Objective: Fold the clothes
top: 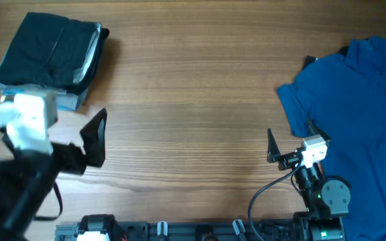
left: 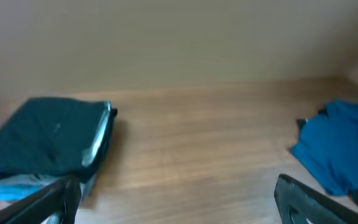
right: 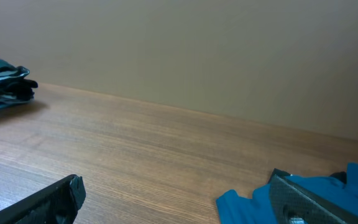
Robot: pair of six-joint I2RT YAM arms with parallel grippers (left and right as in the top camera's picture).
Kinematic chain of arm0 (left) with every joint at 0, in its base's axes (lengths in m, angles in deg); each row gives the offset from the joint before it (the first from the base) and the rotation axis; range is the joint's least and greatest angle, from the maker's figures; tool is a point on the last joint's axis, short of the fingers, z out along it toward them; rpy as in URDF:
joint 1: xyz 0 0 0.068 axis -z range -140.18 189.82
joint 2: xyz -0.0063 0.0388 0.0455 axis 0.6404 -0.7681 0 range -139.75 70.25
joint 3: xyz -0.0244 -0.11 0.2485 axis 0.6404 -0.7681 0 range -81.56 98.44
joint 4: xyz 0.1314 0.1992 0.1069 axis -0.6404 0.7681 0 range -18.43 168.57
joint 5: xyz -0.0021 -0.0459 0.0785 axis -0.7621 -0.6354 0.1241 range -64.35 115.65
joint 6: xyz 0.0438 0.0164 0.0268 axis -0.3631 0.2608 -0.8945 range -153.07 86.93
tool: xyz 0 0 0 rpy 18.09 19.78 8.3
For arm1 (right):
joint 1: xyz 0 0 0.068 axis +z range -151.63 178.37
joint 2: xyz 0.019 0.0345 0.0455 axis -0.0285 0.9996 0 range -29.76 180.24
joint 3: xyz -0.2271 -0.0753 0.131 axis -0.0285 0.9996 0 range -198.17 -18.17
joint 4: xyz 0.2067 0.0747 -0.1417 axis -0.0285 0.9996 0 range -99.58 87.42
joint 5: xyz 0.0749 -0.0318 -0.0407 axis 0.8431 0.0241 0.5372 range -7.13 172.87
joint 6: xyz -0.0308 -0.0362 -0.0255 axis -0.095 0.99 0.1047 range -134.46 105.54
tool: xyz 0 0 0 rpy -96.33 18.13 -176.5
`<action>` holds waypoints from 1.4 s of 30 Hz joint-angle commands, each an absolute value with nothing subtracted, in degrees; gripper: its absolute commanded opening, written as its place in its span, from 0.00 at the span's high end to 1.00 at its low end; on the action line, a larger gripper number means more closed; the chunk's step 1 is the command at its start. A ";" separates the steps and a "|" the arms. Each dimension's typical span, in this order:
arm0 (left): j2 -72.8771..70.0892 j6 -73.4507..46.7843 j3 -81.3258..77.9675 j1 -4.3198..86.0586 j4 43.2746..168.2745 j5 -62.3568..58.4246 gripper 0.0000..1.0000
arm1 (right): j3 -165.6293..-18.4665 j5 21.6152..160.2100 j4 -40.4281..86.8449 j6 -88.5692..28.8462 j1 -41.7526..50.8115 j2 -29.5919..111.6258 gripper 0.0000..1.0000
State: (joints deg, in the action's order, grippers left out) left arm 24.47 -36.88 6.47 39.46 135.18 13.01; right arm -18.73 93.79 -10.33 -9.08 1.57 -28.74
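Note:
A neatly folded black garment [top: 45, 50] with a pale edge lies on top of a small stack at the far left; a light grey-blue folded layer [top: 69, 102] shows beneath it. The stack also shows in the left wrist view [left: 42, 140] and the right wrist view [right: 2, 78]. A blue shirt [top: 360, 100] lies crumpled and unfolded at the right side, also seen in the wrist views [left: 344, 146] [right: 247, 205]. My left gripper [top: 62, 124] [left: 176, 205] is open and empty, just in front of the stack. My right gripper [top: 290, 134] [right: 176, 199] is open and empty at the shirt's left edge.
The wooden table [top: 193, 87] stretches bare between the stack and the shirt. A plain wall rises beyond the far table edge [right: 197, 112]. Arm bases and cables sit along the near edge [top: 179, 231].

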 commanded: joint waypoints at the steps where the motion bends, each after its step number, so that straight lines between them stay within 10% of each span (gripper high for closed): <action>1: 31.75 -37.28 -7.03 39.68 124.17 15.28 0.00 | -18.47 94.49 -10.62 -9.95 1.28 -29.55 0.00; 20: 69.91 -31.05 -66.70 38.69 78.51 15.26 0.00 | -18.47 94.49 -10.62 -9.95 1.28 -29.55 0.00; 42: 70.02 -30.87 -81.22 39.72 74.84 14.84 0.00 | -18.47 94.49 -10.62 -9.95 1.28 -29.55 0.00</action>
